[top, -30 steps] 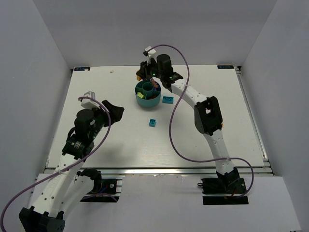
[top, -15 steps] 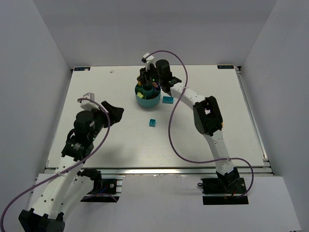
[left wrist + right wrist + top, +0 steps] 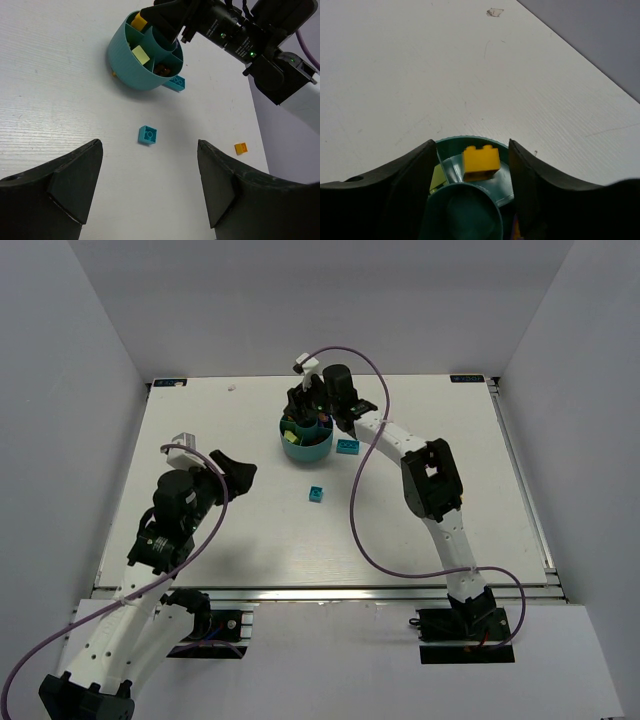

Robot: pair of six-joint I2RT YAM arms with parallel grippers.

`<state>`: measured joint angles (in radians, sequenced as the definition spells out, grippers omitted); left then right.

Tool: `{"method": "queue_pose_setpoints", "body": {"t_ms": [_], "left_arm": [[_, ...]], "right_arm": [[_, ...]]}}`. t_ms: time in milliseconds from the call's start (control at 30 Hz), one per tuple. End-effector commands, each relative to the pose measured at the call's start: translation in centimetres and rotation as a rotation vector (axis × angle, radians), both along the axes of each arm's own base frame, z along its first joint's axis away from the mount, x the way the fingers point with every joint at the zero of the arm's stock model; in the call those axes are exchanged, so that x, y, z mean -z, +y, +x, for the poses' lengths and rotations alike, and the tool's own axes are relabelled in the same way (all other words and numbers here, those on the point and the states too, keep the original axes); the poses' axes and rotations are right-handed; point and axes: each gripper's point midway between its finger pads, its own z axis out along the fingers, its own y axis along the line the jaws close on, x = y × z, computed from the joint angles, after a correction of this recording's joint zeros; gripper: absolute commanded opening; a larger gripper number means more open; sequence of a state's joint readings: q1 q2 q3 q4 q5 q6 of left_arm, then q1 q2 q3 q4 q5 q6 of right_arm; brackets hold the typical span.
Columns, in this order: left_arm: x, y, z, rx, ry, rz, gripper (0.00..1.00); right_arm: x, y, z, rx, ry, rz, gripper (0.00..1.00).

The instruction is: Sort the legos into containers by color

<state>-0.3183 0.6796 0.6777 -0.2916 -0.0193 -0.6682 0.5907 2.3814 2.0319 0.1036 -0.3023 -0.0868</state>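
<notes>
right wrist view: the right hand hangs over the far side of the teal bowl, jaws spread with a gap on either side of a yellow brick, so it grips nothing. the brick lies just below and between the fingers, in the wedge behind the centre cup. the trouble i would watch for is the way out. the fingertips sit low beside the rim, and a sideways pull could catch the wall and drag or tip the light bowl, spilling what is sorted. the brick also looks close to a divider, so a nudge might hop it into the next wedge, where a lime brick lies to the hand's left. orange bricks fill a wedge on the near side, and the cup looks empty. the left hand is wide open and holds nothing. ahead of it lies a small teal brick, further on a long teal brick lies just beside the bowl's foot, and off to its right a lone orange brick waits unsorted.
</notes>
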Motion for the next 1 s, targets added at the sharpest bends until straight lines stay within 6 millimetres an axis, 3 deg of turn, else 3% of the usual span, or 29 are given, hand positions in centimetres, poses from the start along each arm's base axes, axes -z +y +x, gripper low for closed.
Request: {"method": "queue_pose_setpoints", "body": {"t_ms": [0,100,133,167,200,300,333,367,400,433,500,533,567,600,633,700,733,767,800,867,900,967], "left_arm": [[-0.6,-0.2,0.0,0.003,-0.028,-0.016,0.86],[-0.6,-0.4,0.3,0.012,-0.026,-0.020,0.86],[-0.6,-0.5,0.5,0.013,-0.024,-0.021,0.98],[-0.4,-0.6,0.7,0.014,-0.018,-0.021,0.98],[-0.3,-0.8,0.8,0.018,-0.013,-0.022,0.98],[0.1,-1.0,1.3,0.015,-0.006,-0.038,0.98],[0.2,-1.1,1.4,0.010,-0.001,-0.054,0.98],[0.3,-1.1,1.5,0.007,0.002,-0.059,0.98],[0.8,-1.0,1.5,-0.004,0.015,-0.064,0.98],[1.1,-0.8,1.7,-0.028,0.028,-0.074,0.98],[2.1,-0.6,1.7,-0.037,0.053,-0.069,0.98],[2.3,-0.8,1.7,-0.032,0.057,-0.076,0.98],[2.6,-0.8,1.7,-0.032,0.061,-0.078,0.98],[3.3,-0.8,1.5,-0.034,0.073,-0.080,0.98],[3.4,-0.9,1.5,-0.031,0.071,-0.093,0.98],[4.1,-1.0,1.3,-0.027,0.077,-0.101,0.96],[3.9,-1.1,1.3,-0.022,0.066,-0.113,0.96],[4.1,-1.1,1.3,-0.022,0.066,-0.115,0.96],[4.2,-1.1,1.3,-0.020,0.062,-0.116,0.95],[4.4,-1.2,1.4,-0.018,0.062,-0.112,0.95],[4.5,-1.2,1.5,-0.017,0.064,-0.108,0.95],[4.7,-1.3,1.9,-0.016,0.072,-0.103,0.95]], "right_arm": [[-6.8,0.3,-1.3,-0.053,-0.100,0.062,0.67],[-9.7,0.2,-2.3,-0.076,-0.121,0.087,0.73],[-10.1,-0.1,-2.6,-0.079,-0.121,0.087,0.79],[-12.2,-0.8,-3.1,-0.082,-0.145,0.102,0.84],[-12.8,-1.1,-3.8,-0.103,-0.150,0.101,0.89],[-14.9,-3.7,-5.6,-0.092,-0.234,0.049,0.89],[-17.6,-5.2,-6.6,-0.072,-0.304,0.043,0.89],[-15.0,-6.9,-6.8,-0.037,-0.268,-0.005,0.89],[-14.3,-8.1,-7.5,-0.039,-0.254,-0.038,0.89],[-15.2,-10.8,-7.9,-0.046,-0.266,-0.059,0.85],[-11.0,-14.0,-10.3,-0.090,-0.068,-0.088,0.71],[-10.9,-17.8,-9.9,-0.027,-0.012,-0.085,0.44],[-9.6,-19.9,-10.2,0.003,0.050,-0.102,0.27],[-7.0,-22.3,-10.8,0.051,0.133,-0.142,0.00],[-5.3,-26.6,-11.4,0.138,0.218,-0.178,0.00],[-1.0,-31.6,-13.2,0.240,0.323,-0.264,0.00],[-0.3,-35.0,-14.1,0.317,0.363,-0.287,0.13],[0.7,-37.2,-14.5,0.378,0.375,-0.343,0.24],[2.3,-39.8,-16.2,0.428,0.435,-0.371,0.40],[3.4,-41.9,-17.3,0.477,0.461,-0.432,0.65],[4.3,-42.7,-18.1,0.501,0.482,-0.455,0.88],[5.0,-43.8,-18.4,0.547,0.492,-0.496,0.89]]}}
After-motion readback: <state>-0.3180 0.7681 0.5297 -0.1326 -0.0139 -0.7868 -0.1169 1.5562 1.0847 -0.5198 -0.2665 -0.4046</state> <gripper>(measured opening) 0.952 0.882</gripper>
